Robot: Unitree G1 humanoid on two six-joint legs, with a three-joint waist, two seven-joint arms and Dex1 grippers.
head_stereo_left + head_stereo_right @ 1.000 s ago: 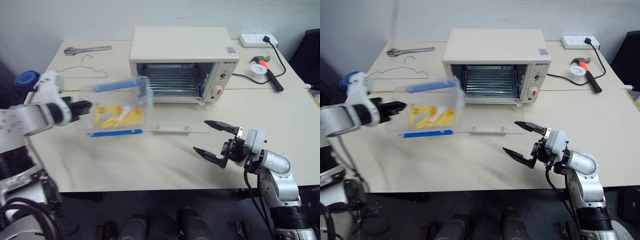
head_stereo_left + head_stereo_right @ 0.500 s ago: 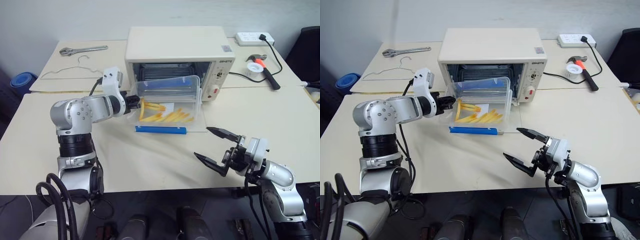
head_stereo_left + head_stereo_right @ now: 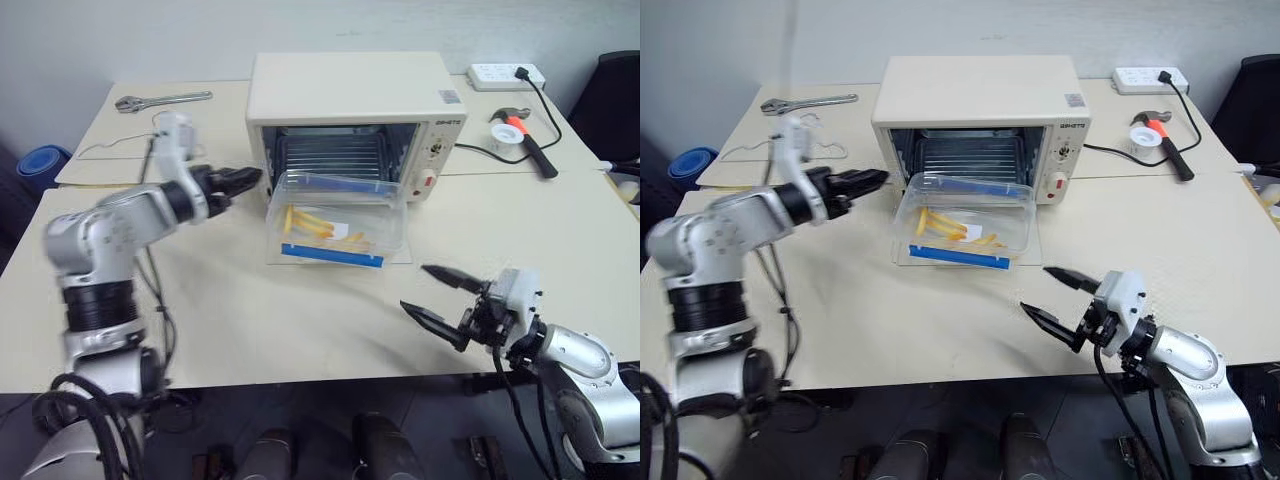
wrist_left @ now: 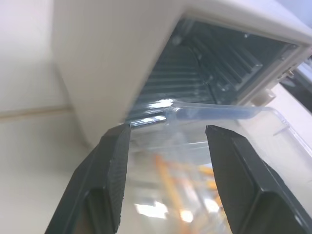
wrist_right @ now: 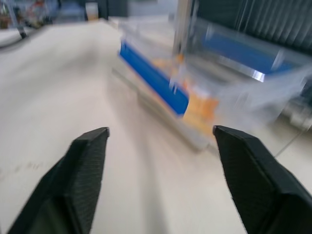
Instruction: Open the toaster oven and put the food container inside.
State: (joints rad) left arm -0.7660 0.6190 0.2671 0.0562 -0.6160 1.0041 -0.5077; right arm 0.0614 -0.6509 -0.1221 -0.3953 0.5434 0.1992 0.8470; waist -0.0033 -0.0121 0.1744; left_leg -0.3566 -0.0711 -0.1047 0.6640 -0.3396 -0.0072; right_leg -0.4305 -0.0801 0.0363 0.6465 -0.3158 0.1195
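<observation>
Nearest the table's front edge, the right gripper (image 3: 445, 296) hovers over the table (image 3: 250, 320) with its two black fingers spread and nothing between them. Beyond it, the food container (image 3: 335, 222) rests on the lowered glass door, its far end at the mouth of the toaster oven (image 3: 350, 110). Just beside the container, the left gripper (image 3: 240, 179) points toward it, fingers apart and empty.
</observation>
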